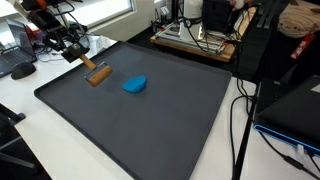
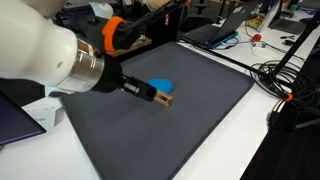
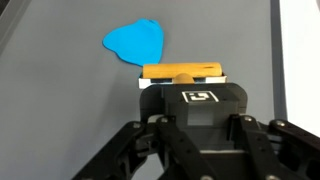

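My gripper [image 1: 80,57] hangs high over the far left corner of a dark grey mat [image 1: 150,130]. It is shut on a small wooden roller with a white strip [image 1: 97,75], which sticks out beyond the fingertips. In the wrist view the wooden roller [image 3: 182,72] sits just past the black gripper [image 3: 188,105]; the fingertips themselves are hidden. A flat blue piece [image 1: 135,85] lies on the mat just beyond the roller, apart from it. It also shows as the blue piece [image 3: 135,42] in the wrist view and behind the roller [image 2: 165,98] in an exterior view.
The mat lies on a white table [image 1: 30,120]. A computer mouse [image 1: 22,70] sits off the mat near the arm. Electronics and cables [image 1: 195,40] crowd the far edge. More cables [image 2: 285,70] hang past the table's side. A dark notebook [image 2: 25,118] lies by the robot's base.
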You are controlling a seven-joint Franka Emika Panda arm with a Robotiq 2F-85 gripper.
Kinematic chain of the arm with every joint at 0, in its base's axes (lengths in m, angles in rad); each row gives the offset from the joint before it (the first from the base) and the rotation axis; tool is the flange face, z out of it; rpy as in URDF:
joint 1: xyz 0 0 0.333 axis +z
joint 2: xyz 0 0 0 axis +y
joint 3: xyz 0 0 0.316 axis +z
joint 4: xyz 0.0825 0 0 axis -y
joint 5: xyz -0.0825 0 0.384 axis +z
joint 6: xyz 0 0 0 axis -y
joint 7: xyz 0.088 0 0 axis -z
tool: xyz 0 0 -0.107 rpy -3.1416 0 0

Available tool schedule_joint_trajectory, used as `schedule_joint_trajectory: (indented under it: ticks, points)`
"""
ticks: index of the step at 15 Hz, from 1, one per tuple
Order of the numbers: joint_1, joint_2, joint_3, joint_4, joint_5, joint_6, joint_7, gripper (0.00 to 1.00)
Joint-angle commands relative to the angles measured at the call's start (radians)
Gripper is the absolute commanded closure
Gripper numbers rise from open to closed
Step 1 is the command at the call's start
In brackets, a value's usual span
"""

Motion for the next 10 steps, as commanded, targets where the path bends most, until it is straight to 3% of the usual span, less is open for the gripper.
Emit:
schedule_joint_trajectory:
  ticks: [1, 4, 10]
  points:
    - [-0.023, 0.008, 0.027, 0.013, 0.038, 0.01, 0.031, 0.78]
    - [-0.008, -0.004, 0.017, 0.011, 0.013, -0.019, 0.021, 0.78]
    - [0.094, -0.103, -0.042, -0.013, -0.098, -0.136, -0.01, 0.78]
